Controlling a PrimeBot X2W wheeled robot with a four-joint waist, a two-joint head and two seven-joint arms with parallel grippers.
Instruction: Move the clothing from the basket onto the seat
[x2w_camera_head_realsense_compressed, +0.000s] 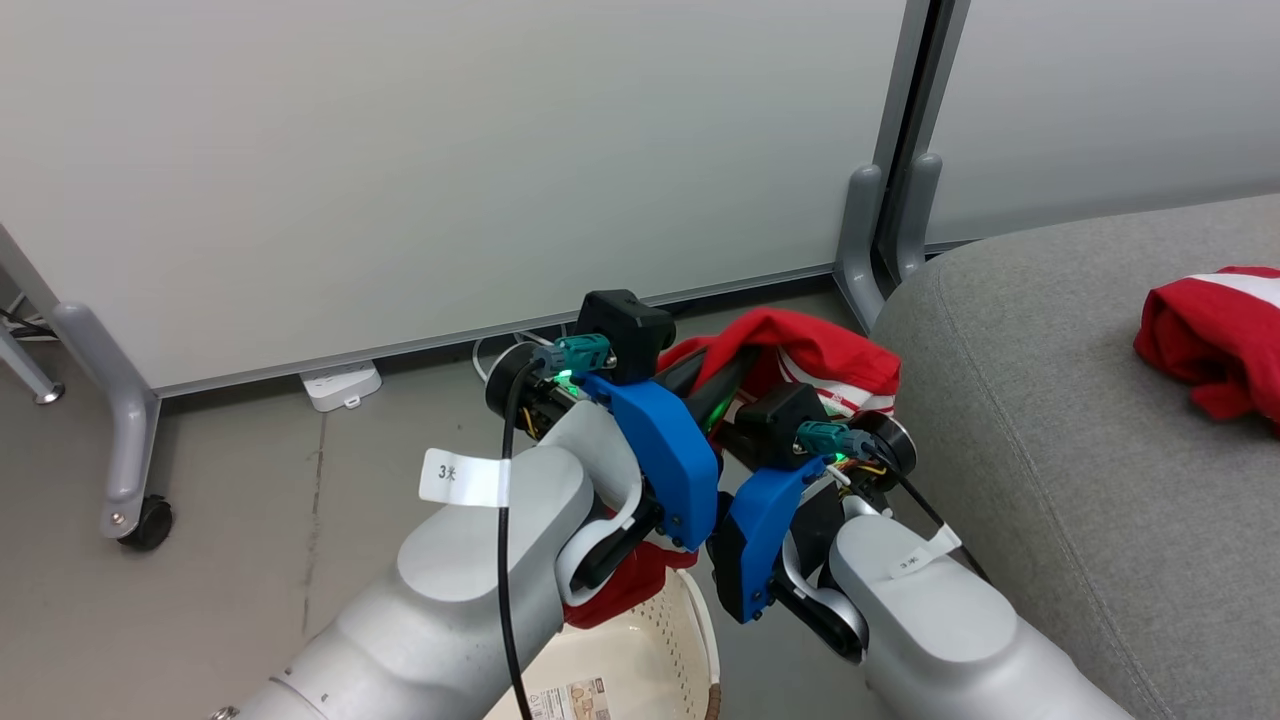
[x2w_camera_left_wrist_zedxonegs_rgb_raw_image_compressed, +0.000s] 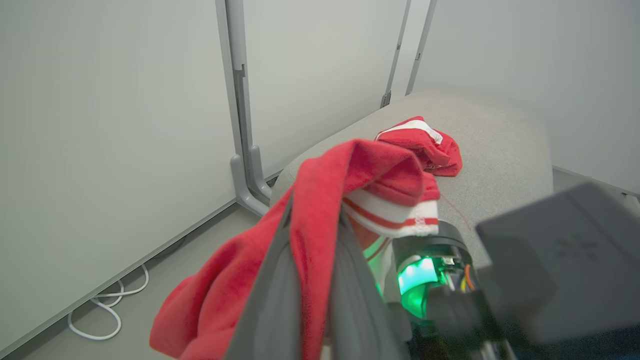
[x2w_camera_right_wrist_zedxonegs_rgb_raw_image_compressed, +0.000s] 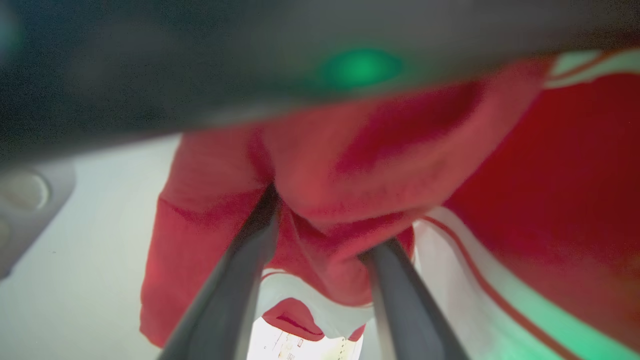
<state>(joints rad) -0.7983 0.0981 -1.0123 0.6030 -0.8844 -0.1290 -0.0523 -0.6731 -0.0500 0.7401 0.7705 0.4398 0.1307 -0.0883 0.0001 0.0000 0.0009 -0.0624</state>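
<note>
Both arms are raised over the basket (x2w_camera_head_realsense_compressed: 690, 640) with a red white-striped garment (x2w_camera_head_realsense_compressed: 800, 350) between them. In the left wrist view my left gripper (x2w_camera_left_wrist_zedxonegs_rgb_raw_image_compressed: 312, 220) is shut on it, and the cloth drapes over both fingers. The right wrist view has red folds bunched between the fingers of my right gripper (x2w_camera_right_wrist_zedxonegs_rgb_raw_image_compressed: 325, 225), which is closing on them. The garment's lower end (x2w_camera_head_realsense_compressed: 625, 590) hangs to the basket's rim. A second red garment (x2w_camera_head_realsense_compressed: 1215, 340) lies crumpled on the grey seat (x2w_camera_head_realsense_compressed: 1050, 470), at my right.
A pale partition wall on wheeled grey feet (x2w_camera_head_realsense_compressed: 130, 480) stands behind the basket. A white power strip (x2w_camera_head_realsense_compressed: 340, 385) and a cable (x2w_camera_left_wrist_zedxonegs_rgb_raw_image_compressed: 107, 310) lie on the floor by its base. A grey post (x2w_camera_head_realsense_compressed: 880, 240) stands at the seat's far left corner.
</note>
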